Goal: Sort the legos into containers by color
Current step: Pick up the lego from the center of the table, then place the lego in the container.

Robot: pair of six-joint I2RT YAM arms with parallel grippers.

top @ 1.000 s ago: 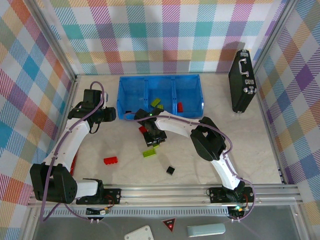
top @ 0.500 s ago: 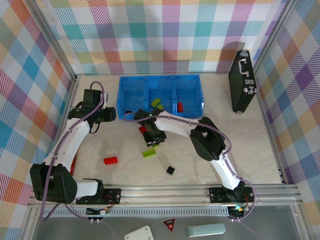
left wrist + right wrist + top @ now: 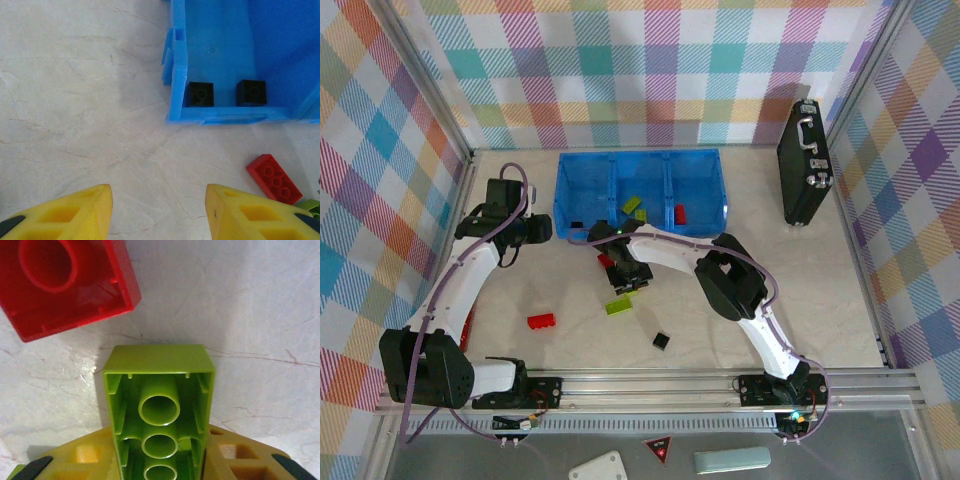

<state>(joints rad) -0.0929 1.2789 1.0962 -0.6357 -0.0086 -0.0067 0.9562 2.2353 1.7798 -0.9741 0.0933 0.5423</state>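
right end effector (image 3: 160, 462) is clamped on a green lego (image 3: 159, 400), hollow side to the camera, just beside a red lego (image 3: 65, 285). lift straight up before swinging so the red one isn't nudged, then release low over the tray (image 3: 640, 156)'s middle bay, where green already lies. left end effector (image 3: 157, 210) gapes wide, empty. pale marbled worktop (image 3: 820, 300), plaid walls, briefcase (image 3: 802, 165) at right.

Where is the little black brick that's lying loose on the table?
In the top view the black brick lies on the table near the front, between a red brick and the right arm.
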